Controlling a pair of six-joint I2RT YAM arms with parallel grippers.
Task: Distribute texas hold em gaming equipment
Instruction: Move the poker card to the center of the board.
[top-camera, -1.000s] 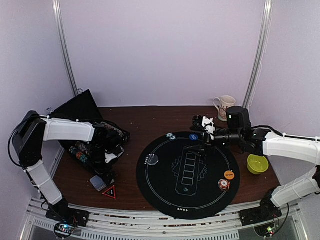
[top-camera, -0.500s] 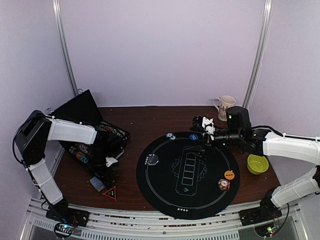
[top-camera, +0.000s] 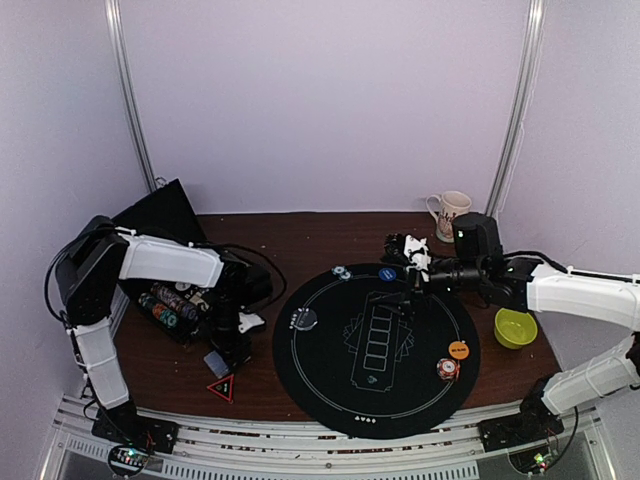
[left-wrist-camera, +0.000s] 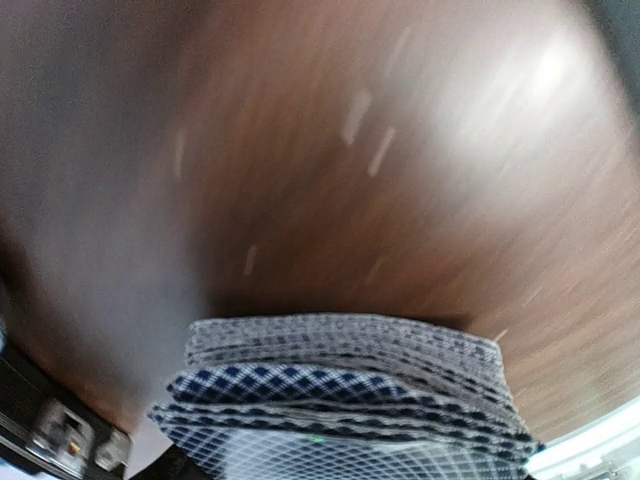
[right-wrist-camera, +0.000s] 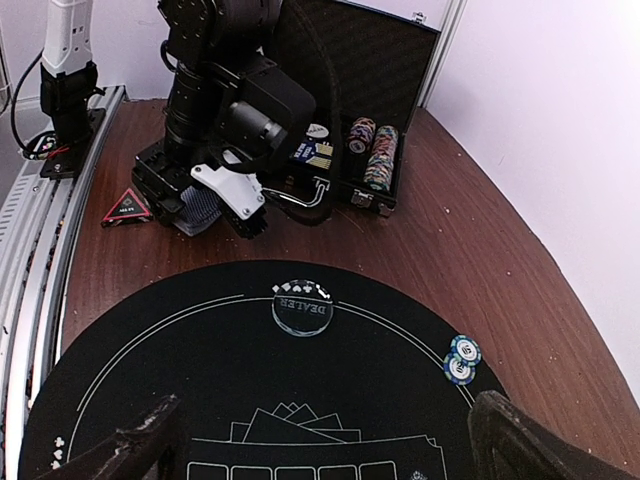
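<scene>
Gripping the deck of cards (left-wrist-camera: 340, 390), the left gripper (top-camera: 222, 352) hangs low over the table (top-camera: 300, 240) near the front edge, just beside a red triangle marker (top-camera: 220, 388). The deck looks skewed, with cards stepped off each other, and the wrist view is motion-blurred, so a fast swing could probably shed cards onto the wood. A low carry may clip the marker or snag the rim of the black mat (top-camera: 330, 395). Farther in, the clear dealer button (top-camera: 304, 319) lies on the mat's left side, likely in the path, and could get knocked. The right gripper (right-wrist-camera: 320, 440) hovers released and empty over the mat, with two chips (top-camera: 341, 272) at the far rim; the arms could crowd at centre.
</scene>
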